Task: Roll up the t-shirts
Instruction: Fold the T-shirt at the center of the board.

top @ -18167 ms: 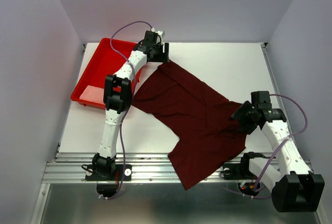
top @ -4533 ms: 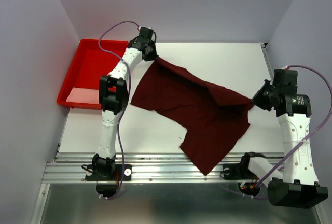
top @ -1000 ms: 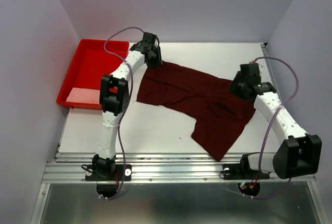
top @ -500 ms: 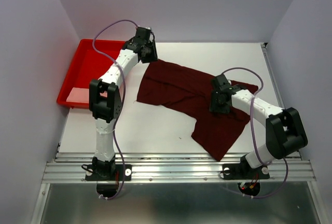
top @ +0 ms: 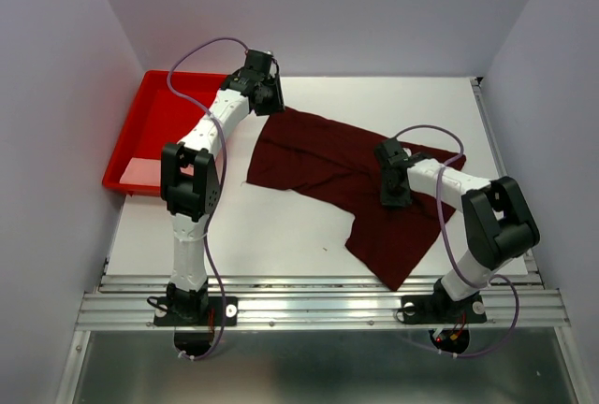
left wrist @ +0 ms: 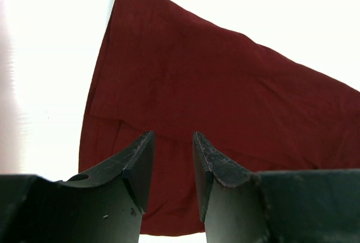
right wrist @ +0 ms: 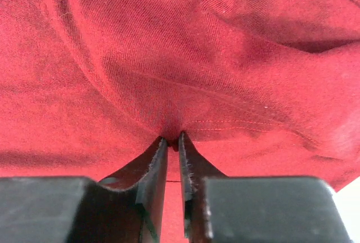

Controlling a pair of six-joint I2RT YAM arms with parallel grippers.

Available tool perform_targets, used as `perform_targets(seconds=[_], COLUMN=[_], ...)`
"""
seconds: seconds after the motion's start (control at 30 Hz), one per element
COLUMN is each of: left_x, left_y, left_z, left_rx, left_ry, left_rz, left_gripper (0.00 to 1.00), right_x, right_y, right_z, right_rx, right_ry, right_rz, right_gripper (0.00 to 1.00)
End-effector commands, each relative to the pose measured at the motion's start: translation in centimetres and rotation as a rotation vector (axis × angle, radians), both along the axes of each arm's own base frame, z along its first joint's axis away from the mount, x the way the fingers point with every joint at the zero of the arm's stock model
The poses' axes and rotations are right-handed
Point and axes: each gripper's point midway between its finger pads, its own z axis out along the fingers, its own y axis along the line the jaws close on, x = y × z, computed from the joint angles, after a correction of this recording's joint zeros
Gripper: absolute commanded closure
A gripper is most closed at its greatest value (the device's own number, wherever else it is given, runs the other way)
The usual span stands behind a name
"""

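Note:
The dark maroon t-shirt [top: 318, 156] lies spread and creased across the middle of the white table [top: 271, 236], one end trailing toward the near edge. My left gripper [top: 269, 97] hovers at the shirt's far left corner. In the left wrist view its jaws [left wrist: 172, 139] stand open, with only cloth [left wrist: 225, 85] below them and nothing between them. My right gripper [top: 393, 191] is down on the middle of the shirt. In the right wrist view its fingers [right wrist: 172, 139] are pinched on a small raised fold of the cloth [right wrist: 169, 57], just under a stitched hem.
A bright red plastic tray [top: 164, 123] sits at the table's far left, partly past the table edge, with a pale pink patch [top: 150, 172] in its near corner. Grey walls close in on three sides. A metal rail [top: 318, 306] runs along the near edge.
My right gripper has moved left from the shirt's right edge to its middle and closed on a fold. The left arm's elbow has swung left while its gripper stayed at the far corner.

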Motion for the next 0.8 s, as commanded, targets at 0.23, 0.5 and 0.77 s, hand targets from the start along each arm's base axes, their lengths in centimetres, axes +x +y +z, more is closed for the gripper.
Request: perform_targets(seconds=[0.23, 0.5, 0.77], left_x=[0.5, 0.4, 0.3], left_y=[0.3, 0.3, 0.2], left_z=[1.3, 1.5, 1.6], left_rx=[-0.008, -0.008, -0.012], left_ry=[-0.031, -0.032, -0.033], left_rz=[0.011, 0.011, 0.009], left_gripper=[0.56, 0.56, 0.56], right_x=[1.1, 0.4, -0.6], right_y=[-0.4, 0.8, 1.8], right_z=[2.5, 5.1, 5.6], right_rx=[-0.013, 0.065, 0.113], right_ry=[-0.089, -0.096, -0.069], right_rz=[-0.01, 0.046, 0.1], right_gripper=[0.99, 0.99, 0.99])
